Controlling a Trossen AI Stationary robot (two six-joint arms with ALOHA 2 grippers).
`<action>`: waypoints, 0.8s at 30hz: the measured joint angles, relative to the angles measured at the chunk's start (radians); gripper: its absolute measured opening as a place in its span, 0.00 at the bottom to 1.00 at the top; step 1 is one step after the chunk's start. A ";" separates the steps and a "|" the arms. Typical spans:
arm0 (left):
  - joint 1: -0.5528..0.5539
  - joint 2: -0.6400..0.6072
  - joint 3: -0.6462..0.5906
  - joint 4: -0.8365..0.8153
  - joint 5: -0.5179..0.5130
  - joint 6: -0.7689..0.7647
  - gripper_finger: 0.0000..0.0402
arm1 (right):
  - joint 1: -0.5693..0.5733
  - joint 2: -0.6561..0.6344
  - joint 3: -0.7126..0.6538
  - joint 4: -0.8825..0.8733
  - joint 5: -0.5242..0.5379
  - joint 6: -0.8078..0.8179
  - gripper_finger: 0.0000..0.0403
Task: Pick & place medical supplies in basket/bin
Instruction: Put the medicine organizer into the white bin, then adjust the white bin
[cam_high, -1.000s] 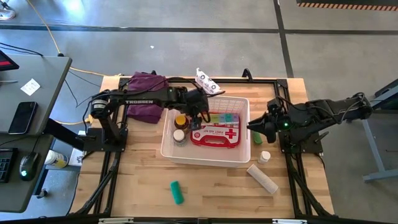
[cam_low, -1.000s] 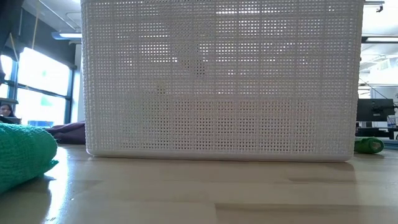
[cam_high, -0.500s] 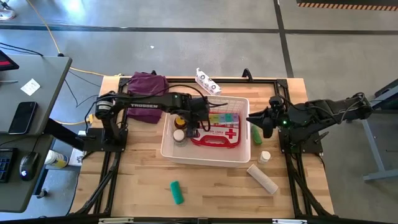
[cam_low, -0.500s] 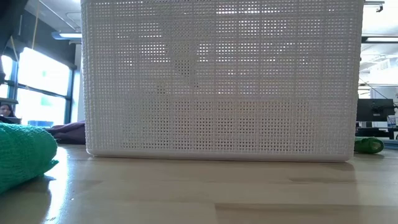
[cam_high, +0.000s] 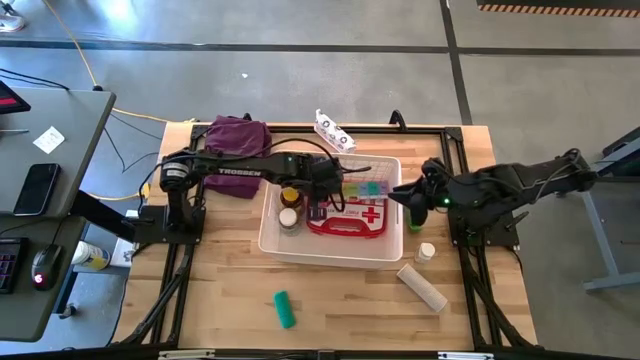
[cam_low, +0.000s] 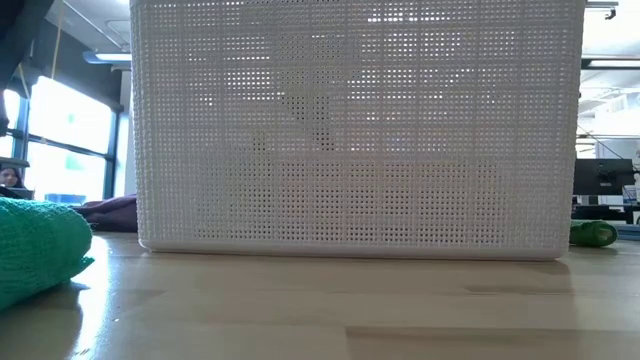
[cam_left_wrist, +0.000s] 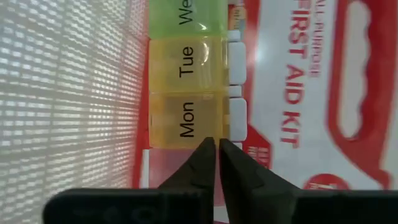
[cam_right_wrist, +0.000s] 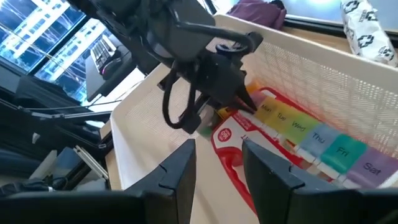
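Left wrist view is showing the left gripper (cam_left_wrist: 217, 148) pinched together, empty, touching the rainbow pill organizer (cam_left_wrist: 186, 74); right gripper (cam_right_wrist: 216, 163), fingers parted, is hovering at the basket's (cam_high: 390, 252) 3 o'clock edge.

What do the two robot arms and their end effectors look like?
Both arms are dark. The left arm carries white lettering and a black cable looping near its wrist. The right arm shows a small green light. Each end effector has two dark tapered fingers.
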 joint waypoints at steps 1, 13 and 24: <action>0.000 0.000 0.000 0.001 -0.009 0.008 0.12 | 0.000 0.005 0.000 0.006 -0.001 0.000 0.30; -0.001 0.003 -0.003 0.010 -0.185 0.019 0.14 | 0.000 0.030 0.000 0.083 -0.020 0.008 0.30; 0.000 -0.022 0.050 -0.059 -0.186 -0.059 0.21 | 0.000 0.029 0.001 0.085 -0.074 0.037 0.30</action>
